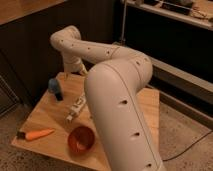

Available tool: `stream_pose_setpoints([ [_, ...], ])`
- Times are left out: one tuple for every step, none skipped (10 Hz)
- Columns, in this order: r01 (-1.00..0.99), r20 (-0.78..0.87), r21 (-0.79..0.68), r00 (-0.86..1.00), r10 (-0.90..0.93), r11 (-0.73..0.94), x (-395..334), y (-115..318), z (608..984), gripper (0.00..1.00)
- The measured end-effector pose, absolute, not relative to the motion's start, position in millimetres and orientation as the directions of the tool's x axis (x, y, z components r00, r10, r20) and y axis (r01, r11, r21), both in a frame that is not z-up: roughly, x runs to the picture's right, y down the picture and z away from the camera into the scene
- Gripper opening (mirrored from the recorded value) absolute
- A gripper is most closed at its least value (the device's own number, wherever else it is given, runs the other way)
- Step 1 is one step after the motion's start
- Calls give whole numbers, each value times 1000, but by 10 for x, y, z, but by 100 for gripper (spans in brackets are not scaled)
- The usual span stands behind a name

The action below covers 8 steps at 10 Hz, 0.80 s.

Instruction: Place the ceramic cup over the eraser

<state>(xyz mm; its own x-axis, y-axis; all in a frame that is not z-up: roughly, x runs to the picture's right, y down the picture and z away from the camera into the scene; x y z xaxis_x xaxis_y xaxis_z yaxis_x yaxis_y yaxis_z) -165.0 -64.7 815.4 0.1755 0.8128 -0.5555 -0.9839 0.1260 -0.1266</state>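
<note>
The ceramic cup (81, 139) sits mouth up on the near side of the wooden table (47, 115), just right of the carrot (39, 134). A white thing (75, 107) and a blue thing (55, 88) lie farther back. The gripper (76, 69) hangs over the far left part of the table. I cannot tell if it is wide or narrow.

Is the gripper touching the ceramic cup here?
Apart. The camera view shows the gripper at the far side of the table, while the ceramic cup sits near the front edge, with wood showing between them.
</note>
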Motion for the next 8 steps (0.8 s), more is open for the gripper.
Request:
stream_pose_setpoints([
  [-982, -556, -135, 182, 811, 128, -1637, -621, 8169, 77],
  [-982, -555, -135, 183, 812, 129, -1633, -629, 8167, 77],
  [-982, -554, -138, 186, 811, 132, -1657, -623, 8165, 77],
  [-982, -554, -139, 187, 811, 132, -1665, -621, 8163, 77],
  [-982, -554, -138, 187, 811, 132, -1662, -623, 8163, 77],
  [-982, -554, -138, 187, 811, 132, -1662, -621, 8164, 77],
  [-982, -554, -138, 187, 811, 132, -1662, -622, 8164, 77],
  [-982, -554, -138, 187, 811, 132, -1662, -621, 8165, 77],
])
